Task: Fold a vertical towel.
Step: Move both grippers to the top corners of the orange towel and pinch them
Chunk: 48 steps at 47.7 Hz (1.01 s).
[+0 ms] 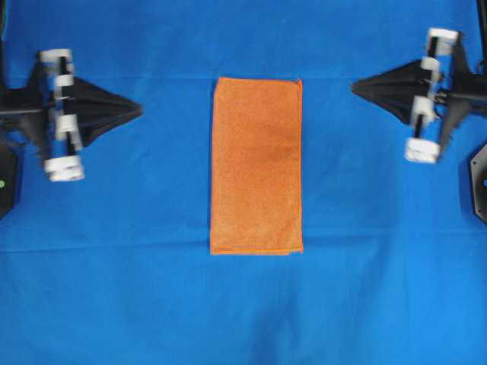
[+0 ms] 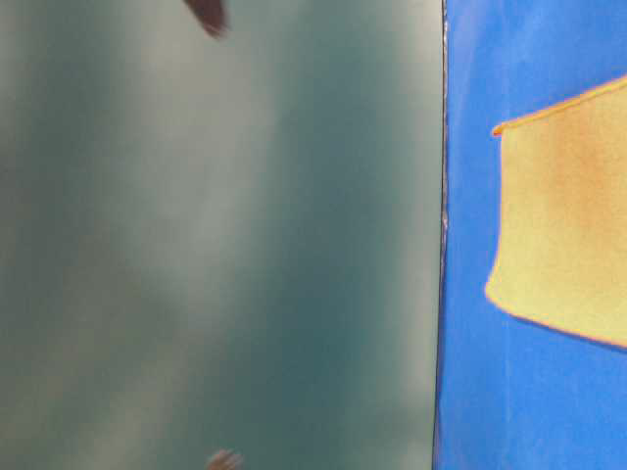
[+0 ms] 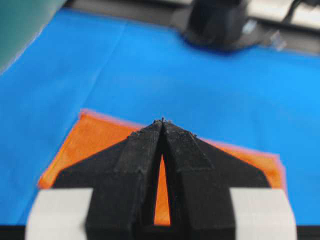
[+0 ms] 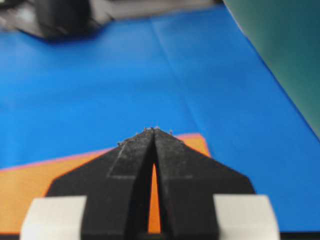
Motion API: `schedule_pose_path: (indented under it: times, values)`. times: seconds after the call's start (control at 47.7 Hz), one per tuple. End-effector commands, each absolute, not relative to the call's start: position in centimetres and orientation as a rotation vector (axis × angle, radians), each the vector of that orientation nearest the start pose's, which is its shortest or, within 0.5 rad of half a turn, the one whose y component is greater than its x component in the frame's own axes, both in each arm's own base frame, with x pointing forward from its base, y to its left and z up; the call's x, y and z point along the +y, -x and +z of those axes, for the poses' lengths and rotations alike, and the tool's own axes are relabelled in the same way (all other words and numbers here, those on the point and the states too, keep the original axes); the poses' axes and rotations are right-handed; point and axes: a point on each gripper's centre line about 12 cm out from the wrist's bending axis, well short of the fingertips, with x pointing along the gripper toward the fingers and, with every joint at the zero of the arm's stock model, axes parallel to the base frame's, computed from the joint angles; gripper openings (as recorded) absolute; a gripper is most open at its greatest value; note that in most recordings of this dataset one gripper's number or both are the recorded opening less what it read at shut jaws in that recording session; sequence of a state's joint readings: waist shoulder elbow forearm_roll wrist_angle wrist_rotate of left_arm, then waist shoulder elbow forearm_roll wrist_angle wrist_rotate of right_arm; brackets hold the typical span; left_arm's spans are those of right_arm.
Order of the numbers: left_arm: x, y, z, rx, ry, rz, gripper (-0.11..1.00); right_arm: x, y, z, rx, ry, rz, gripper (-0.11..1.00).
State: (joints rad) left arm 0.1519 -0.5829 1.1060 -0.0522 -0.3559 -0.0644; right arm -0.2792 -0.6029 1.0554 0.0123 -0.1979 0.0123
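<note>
Overhead exterior view: a blue sheet covers the bench, with faint creases running across it. The towel, an orange rectangle, lies flat at centre, long axis running 12 to 6 o'clock. The left end effector at 9 o'clock and the right end effector at 3 o'clock sit well apart from it, tips pressed together, holding nothing. Table-level view shows a blurred grey-green wall beside the sheet. Wrist views show the opposite arm's dark base.
</note>
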Motion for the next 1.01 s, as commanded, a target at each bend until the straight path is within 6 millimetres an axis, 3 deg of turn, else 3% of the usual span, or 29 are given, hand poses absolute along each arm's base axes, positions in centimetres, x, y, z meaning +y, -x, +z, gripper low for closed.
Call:
schedule_pose_path:
  times: [0.0, 0.105, 0.168, 0.357, 0.42, 0.567, 0.734, 0.986]
  values:
    - [5.4, -27.4, 24.2, 0.165, 0.129, 0.214, 0.00, -8.7, -26.8, 24.4, 0.281, -0.065, -0.315, 0.00]
    - [7.1, -29.0, 22.5, 0.229, 0.139, 0.264, 0.03, -10.0, -28.4, 22.8, 0.370, -0.067, -0.335, 0.01]
    - [7.9, -29.8, 21.7, 0.256, 0.143, 0.284, 0.13, -10.8, -29.3, 21.8, 0.427, -0.072, -0.346, 0.03]
    - [10.2, -32.7, 18.6, 0.347, 0.156, 0.330, 0.67, -13.3, -31.6, 17.9, 0.582, -0.081, -0.375, 0.56]
    - [10.9, -33.4, 17.5, 0.369, 0.160, 0.344, 0.79, -14.0, -32.3, 16.7, 0.619, -0.080, -0.377, 0.60]
    - [12.5, -35.0, 14.4, 0.415, 0.166, 0.373, 0.75, -15.1, -33.2, 14.5, 0.674, -0.089, -0.387, 0.52]
    - [13.9, -35.8, 11.1, 0.468, 0.182, 0.403, 0.75, -16.2, -33.4, 12.2, 0.726, -0.100, -0.401, 0.52]
    - [14.8, -36.4, 9.2, 0.503, 0.187, 0.416, 0.72, -16.5, -33.8, 9.9, 0.762, -0.112, -0.400, 0.52]
